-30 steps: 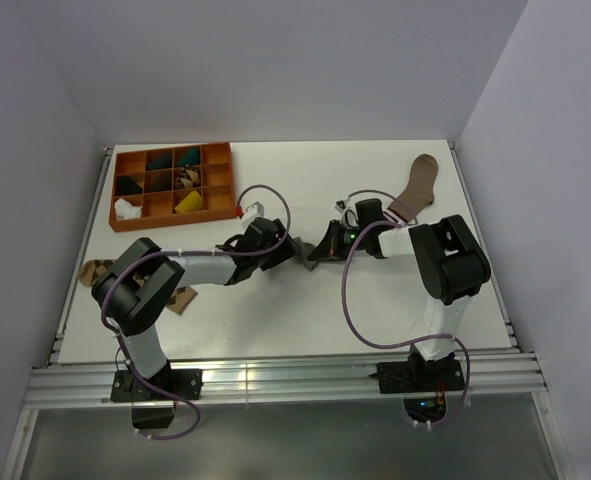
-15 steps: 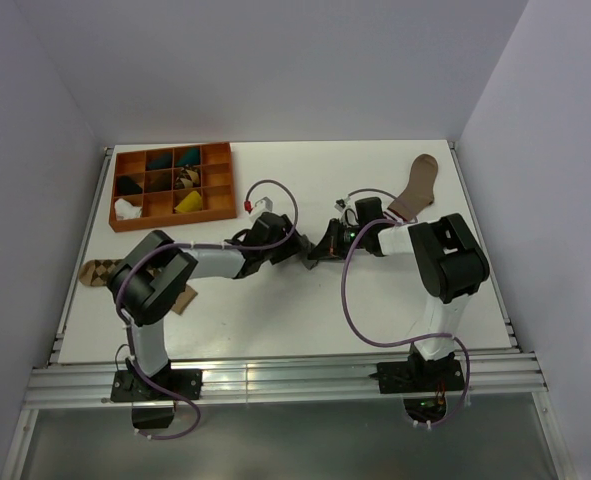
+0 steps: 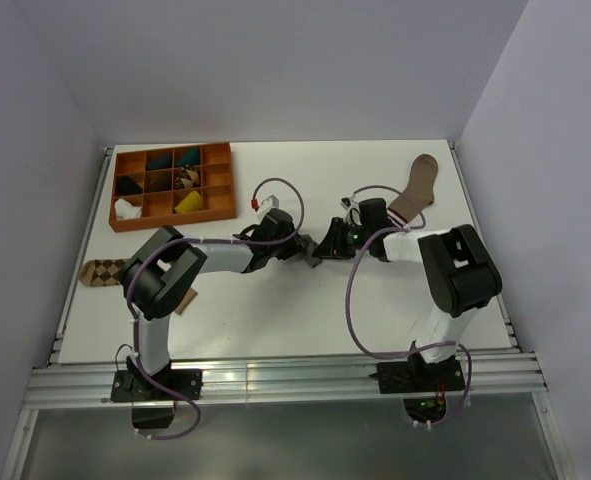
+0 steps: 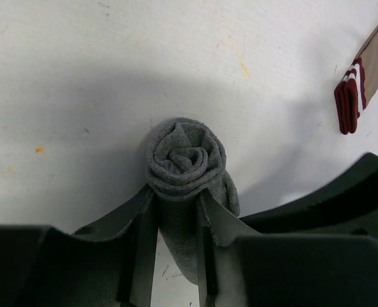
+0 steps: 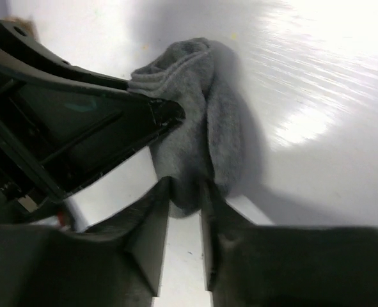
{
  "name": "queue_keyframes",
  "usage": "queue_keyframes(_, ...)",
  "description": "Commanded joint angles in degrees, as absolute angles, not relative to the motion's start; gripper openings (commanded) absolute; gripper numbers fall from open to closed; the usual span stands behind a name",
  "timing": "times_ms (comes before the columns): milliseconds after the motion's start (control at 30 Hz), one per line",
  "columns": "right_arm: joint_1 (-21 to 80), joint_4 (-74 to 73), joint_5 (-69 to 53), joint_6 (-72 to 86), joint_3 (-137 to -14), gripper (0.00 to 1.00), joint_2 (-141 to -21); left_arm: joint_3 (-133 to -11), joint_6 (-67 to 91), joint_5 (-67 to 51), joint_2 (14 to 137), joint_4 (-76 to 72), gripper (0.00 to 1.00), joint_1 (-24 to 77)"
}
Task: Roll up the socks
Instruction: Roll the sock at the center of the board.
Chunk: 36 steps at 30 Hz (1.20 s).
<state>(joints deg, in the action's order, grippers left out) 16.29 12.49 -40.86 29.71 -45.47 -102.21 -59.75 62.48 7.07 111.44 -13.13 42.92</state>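
The grey sock (image 4: 187, 157) is wound into a tight spiral roll at the table's middle. My left gripper (image 4: 176, 208) is shut on the roll, its fingers pressing both sides just below the spiral. My right gripper (image 5: 185, 192) is opening to let go of the sock's (image 5: 204, 121) other end, facing the left gripper. In the top view the two grippers, left (image 3: 297, 247) and right (image 3: 325, 246), meet with the sock (image 3: 308, 257) almost hidden between them. A black roll (image 3: 127, 186) and a white roll (image 3: 125, 208) lie in the tray.
An orange compartment tray (image 3: 171, 221) with several rolled items stands at the back left. A brown sock with a striped cuff (image 3: 415, 190) lies at the back right, also in the left wrist view (image 4: 352, 96). A diamond-patterned sock (image 3: 100, 272) lies at the left edge.
My left arm has stretched to the right, bringing its gripper and the grey roll closer to the right gripper. The right arm shifted slightly.
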Motion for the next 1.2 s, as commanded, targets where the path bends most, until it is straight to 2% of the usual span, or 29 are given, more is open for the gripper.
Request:
queue_keyframes(0, 18.1, 12.6, -30.2, 24.8, -43.0, 0.35, -94.6, -60.7, 60.5, 7.6, 114.3, -3.2, 0.09, 43.3)
queue_keyframes(100, 20.1, 12.1, -22.3, 20.5, -41.7, 0.42, -89.6, -61.9, 59.3, 8.6, 113.9, -0.8, 0.06, 43.6)
queue_keyframes(267, 27.5, 13.1, -10.6, 13.3, -39.9, 0.46, -84.6, -63.5, 57.8, 9.0, 113.0, 2.7, 0.04, 43.7)
queue_keyframes(500, 34.3, 17.7, -2.6, 9.1, -37.2, 0.49, -83.9, -64.3, 57.2, 8.7, 111.6, 6.1, 0.04, 43.7)
queue_keyframes(1067, 42.1, 20.5, 8.1, 5.4, -37.4, 0.49, -91.1, -65.1, 58.4, 6.2, 111.4, 6.6, 0.04, 43.6)
queue_keyframes(1167, 42.7, 19.0, 10.6, 6.0, -38.8, 0.43, -93.2, -65.0, 58.8, 5.4, 111.4, 6.3, 0.04, 43.6)
